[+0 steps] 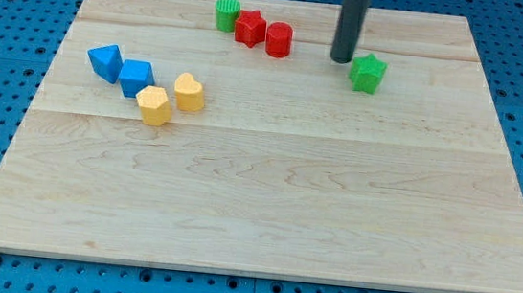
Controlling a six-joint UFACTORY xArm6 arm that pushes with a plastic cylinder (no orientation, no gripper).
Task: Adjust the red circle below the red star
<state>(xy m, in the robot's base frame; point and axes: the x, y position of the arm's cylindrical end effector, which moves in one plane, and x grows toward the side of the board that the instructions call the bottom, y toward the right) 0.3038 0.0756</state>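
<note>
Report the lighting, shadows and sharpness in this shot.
Camera view: even, soft light on the wooden board, no glare; only faint short shadows under the red circle, red star and green star; blocks look sharp; my tip, beside the green star, shows slightly soft edges.

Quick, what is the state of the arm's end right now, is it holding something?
My tip: plain rod, no claw, holds nothing; beside the green star block, on its left, right of the red circle block.
</note>
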